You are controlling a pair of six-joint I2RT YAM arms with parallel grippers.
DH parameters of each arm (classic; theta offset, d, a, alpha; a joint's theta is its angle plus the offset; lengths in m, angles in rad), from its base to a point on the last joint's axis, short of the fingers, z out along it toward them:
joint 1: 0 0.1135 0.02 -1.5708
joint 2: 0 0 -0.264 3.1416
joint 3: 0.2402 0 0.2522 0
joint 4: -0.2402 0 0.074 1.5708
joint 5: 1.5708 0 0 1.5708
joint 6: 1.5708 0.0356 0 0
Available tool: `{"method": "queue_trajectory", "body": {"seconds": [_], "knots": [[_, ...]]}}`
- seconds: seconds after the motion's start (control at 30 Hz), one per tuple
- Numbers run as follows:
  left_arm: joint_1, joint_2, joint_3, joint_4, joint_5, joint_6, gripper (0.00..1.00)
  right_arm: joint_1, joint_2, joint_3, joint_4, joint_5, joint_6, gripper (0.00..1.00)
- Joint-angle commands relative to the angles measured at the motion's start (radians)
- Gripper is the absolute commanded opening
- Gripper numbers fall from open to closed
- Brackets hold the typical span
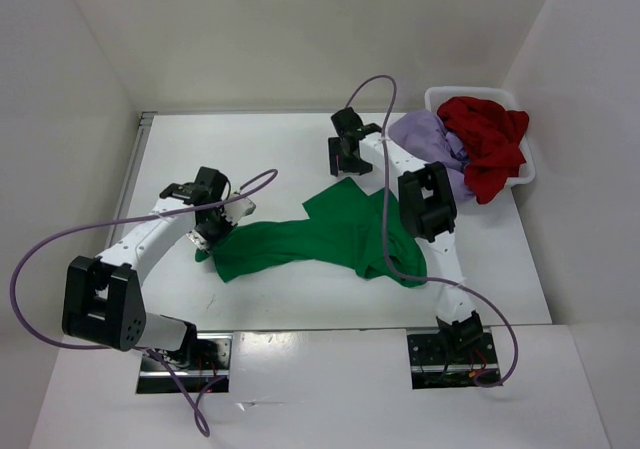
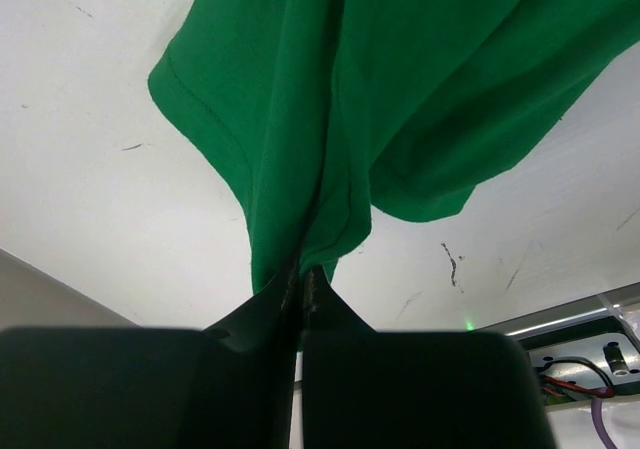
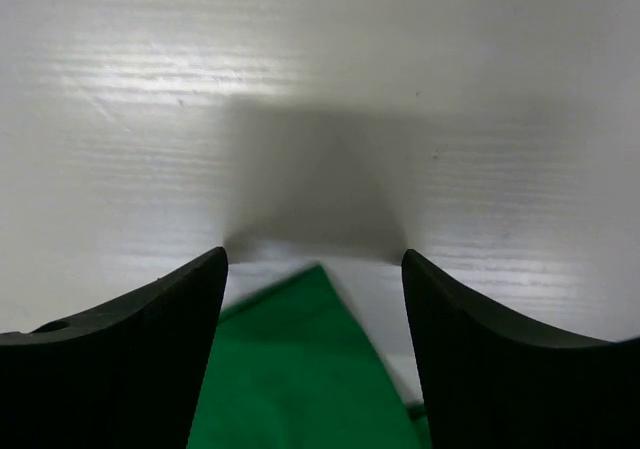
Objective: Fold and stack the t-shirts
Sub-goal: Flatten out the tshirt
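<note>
Softly creased, the green t-shirt (image 2: 400, 89) hangs clamped in the left pincer (image 2: 300, 279); right pincer (image 3: 314, 257) gapes apart

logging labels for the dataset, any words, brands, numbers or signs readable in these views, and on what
None can be read in any view.
The green t-shirt, dark red t-shirt and lavender t-shirt show no print or legible label.
The basket and table show no lettering.

green t-shirt (image 1: 330, 234): soft matt cloth | table (image 2: 90, 199): smooth white, faintly scuffed | fingers (image 3: 110, 369): matt black
</note>
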Motion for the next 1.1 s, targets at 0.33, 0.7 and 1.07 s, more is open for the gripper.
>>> {"method": "queue_trajectory", "body": {"seconds": [0.33, 0.7, 1.07], "knots": [[0.016, 0.051, 0.043, -0.014, 0.003, -0.017, 0.0, 0.006, -0.149, -0.301, 0.008, -0.12, -0.016, 0.35], [0.059, 0.031, 0.329, 0.099, -0.258, -0.043, 0.0, -0.065, -0.348, 0.195, -0.088, -0.116, -0.028, 0.0], [0.09, -0.162, 0.561, 0.121, -0.459, 0.119, 0.0, -0.11, -0.81, 0.258, -0.135, 0.049, -0.071, 0.0]]}}
